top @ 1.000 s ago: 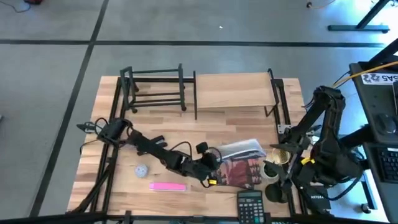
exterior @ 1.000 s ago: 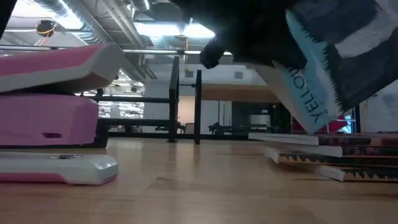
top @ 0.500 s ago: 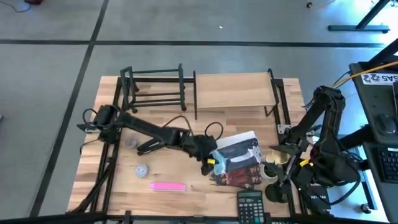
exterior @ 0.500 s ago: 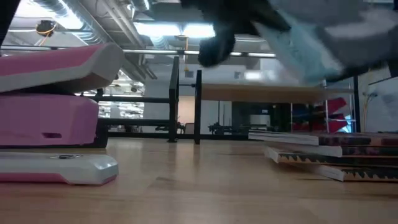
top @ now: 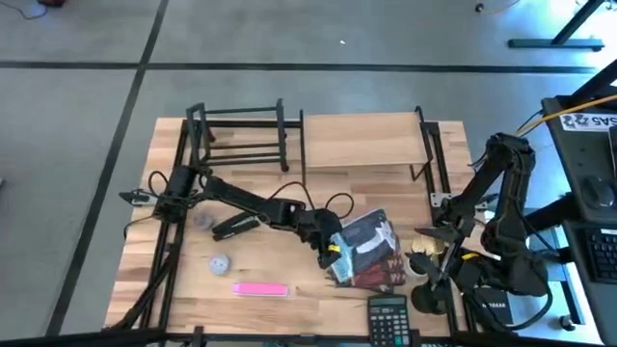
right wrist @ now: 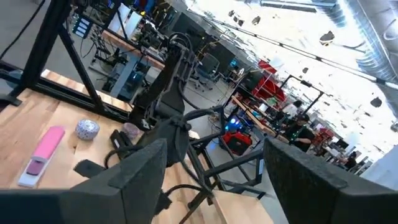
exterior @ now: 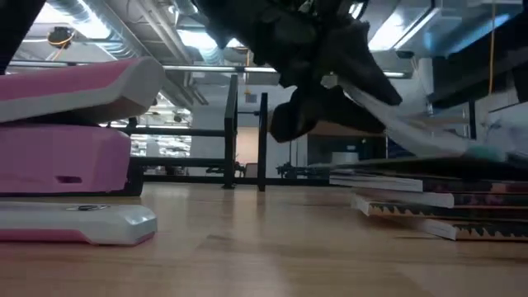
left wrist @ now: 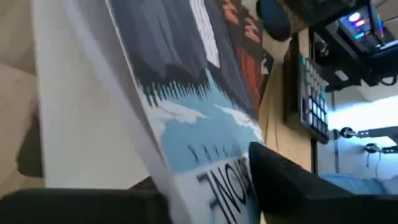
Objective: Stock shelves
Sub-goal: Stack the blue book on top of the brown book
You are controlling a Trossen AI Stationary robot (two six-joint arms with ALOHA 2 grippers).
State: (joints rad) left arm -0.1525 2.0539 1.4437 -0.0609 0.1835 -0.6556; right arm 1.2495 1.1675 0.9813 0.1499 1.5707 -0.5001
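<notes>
The left claw (top: 333, 249) is pinching a grey and blue book (top: 364, 241) by its edge, holding it tilted just above a stack of books (top: 378, 268) lying flat on the bench (top: 251, 260); in the left wrist view the cover (left wrist: 186, 118) fills the space between the dark fingers (left wrist: 298, 186). The shelves stand well beyond this claw, along the far edge of the bench: the two-level shelf of light wood boards (top: 362, 140) on thin black posts lies straight past the held book, and the low black metal-bar rack (top: 241, 135) stands beside it, farther to the claw's left. Near the claw's other side lie a pink stapler (top: 259, 288), a small round grey ball (top: 220, 262) and a black clip-like tool (top: 234, 226); a calculator (top: 388, 313) sits at the near edge, just past the stack. The right claw (right wrist: 211, 180) waits raised at the right edge of the bench, its fingers spread apart. From the low view, ceiling ducts and bright lights of a workshop room show behind the shelves.
</notes>
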